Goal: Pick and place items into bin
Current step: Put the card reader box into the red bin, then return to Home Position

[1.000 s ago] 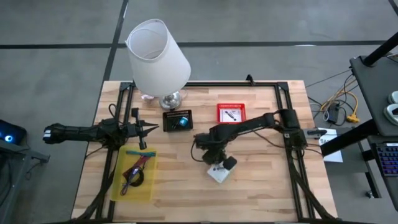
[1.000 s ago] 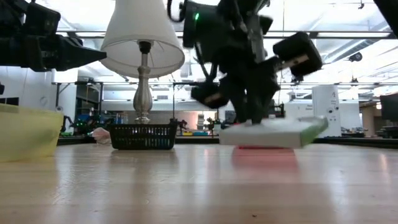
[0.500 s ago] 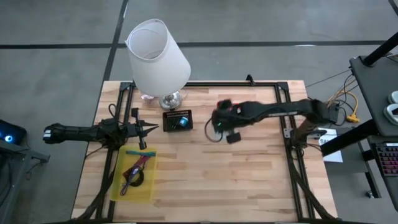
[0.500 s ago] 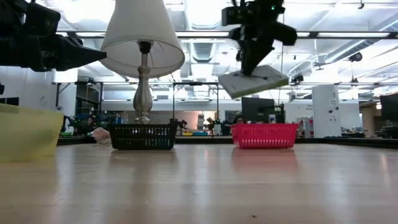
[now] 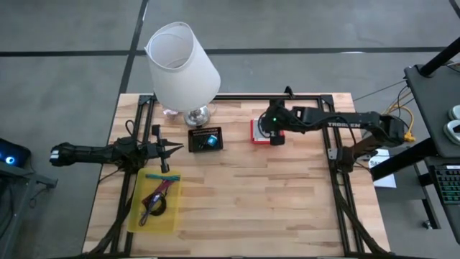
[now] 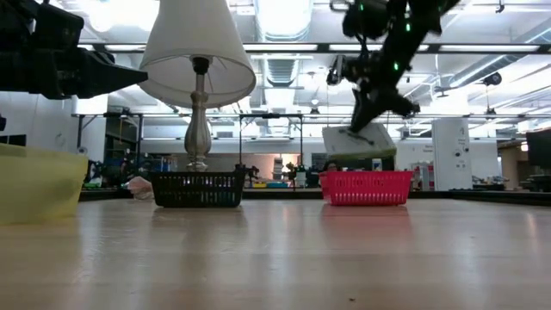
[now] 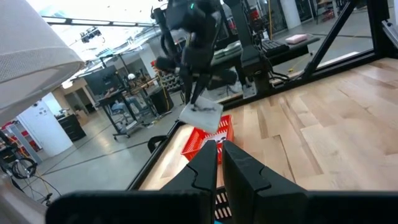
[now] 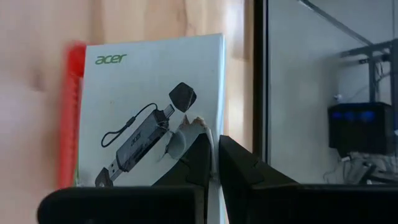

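Dark and stretched nearly flat, your right arm reaches across the table's far side, its right gripper (image 6: pixel 376 102) hanging in the air over the red basket (image 6: pixel 365 187) with fingers clamped on a white Acer box (image 8: pixel 149 112). Your left gripper (image 5: pixel 175 149) waits at the left edge above the yellow bin (image 5: pixel 154 203), fingers pressed together on nothing. You work on a pale wooden tabletop (image 5: pixel 244 201) holding a white lamp (image 5: pixel 182 63) and a black basket (image 5: pixel 205 139); an open workshop lies behind. That box hangs tilted from the fingertips, just above the red basket's rim.

Red bin (image 8: pixel 73 118) mostly hidden behind white packet (image 8: pixel 149 112).
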Available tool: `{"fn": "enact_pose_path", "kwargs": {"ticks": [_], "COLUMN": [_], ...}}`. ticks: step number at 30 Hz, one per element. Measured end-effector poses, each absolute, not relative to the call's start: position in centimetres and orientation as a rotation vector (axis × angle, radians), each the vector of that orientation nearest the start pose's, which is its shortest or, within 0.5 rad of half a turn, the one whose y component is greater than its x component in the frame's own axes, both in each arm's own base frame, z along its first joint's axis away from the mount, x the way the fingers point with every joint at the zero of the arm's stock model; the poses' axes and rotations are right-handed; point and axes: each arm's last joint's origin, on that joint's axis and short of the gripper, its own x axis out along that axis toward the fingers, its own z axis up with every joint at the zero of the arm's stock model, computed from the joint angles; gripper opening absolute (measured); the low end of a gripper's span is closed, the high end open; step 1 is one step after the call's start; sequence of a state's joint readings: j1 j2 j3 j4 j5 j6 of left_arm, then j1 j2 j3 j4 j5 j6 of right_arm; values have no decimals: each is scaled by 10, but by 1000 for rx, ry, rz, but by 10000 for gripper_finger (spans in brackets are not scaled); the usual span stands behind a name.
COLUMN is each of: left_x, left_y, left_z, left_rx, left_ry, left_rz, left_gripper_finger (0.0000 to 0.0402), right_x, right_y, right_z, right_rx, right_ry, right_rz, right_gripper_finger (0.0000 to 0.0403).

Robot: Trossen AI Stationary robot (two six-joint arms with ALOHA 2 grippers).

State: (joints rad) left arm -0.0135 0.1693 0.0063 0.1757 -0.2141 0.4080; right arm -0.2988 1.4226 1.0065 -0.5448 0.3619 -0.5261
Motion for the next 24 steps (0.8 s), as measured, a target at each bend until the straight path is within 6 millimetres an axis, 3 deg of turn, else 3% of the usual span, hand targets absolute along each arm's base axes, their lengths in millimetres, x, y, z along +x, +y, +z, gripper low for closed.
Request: {"fn": "enact_pose_path", "kwargs": {"ticks": [6, 12, 24], "left_x": [107, 107, 107], "left_y": [5, 5, 5], "left_z": [169, 169, 169], "left_rx": [406, 405, 405], "left_ry": [29, 29, 29], "left_rz": [200, 200, 200], "left_gripper_finger": [8, 8, 8], "right_x": [261, 261, 259], "right_y": [-111, -114, -117], "right_z": [227, 223, 226], "right_rx": [-492, -429, -414], "right_ry": [1102, 1071, 1090], "right_rz": [-383, -335, -385], "right_gripper_finger": [12, 18, 137]}}
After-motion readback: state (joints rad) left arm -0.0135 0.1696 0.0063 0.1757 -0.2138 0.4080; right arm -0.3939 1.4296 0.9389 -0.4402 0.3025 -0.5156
